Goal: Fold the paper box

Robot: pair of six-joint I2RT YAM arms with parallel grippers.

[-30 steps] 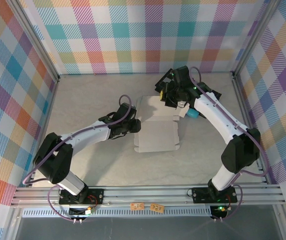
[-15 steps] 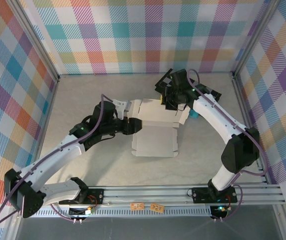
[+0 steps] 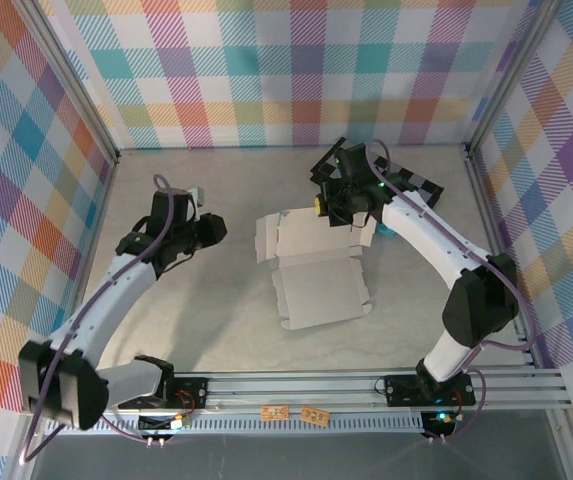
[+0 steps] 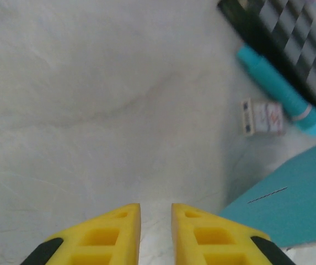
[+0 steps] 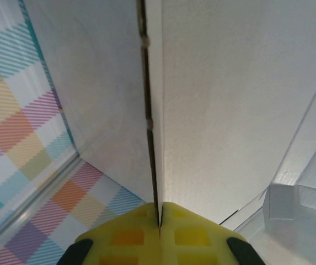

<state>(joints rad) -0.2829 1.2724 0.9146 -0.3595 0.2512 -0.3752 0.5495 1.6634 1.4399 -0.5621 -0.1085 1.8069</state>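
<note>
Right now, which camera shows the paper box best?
The top external view: the whole unfolded paper box shows there, pale inner side up, flaps visible. The right wrist view gives a close-up of one panel pinched between the yellow fingers; the left wrist view catches a teal corner.

Overhead top cam, 2 close wrist cams, all share paper box (image 3: 318, 290).
</note>
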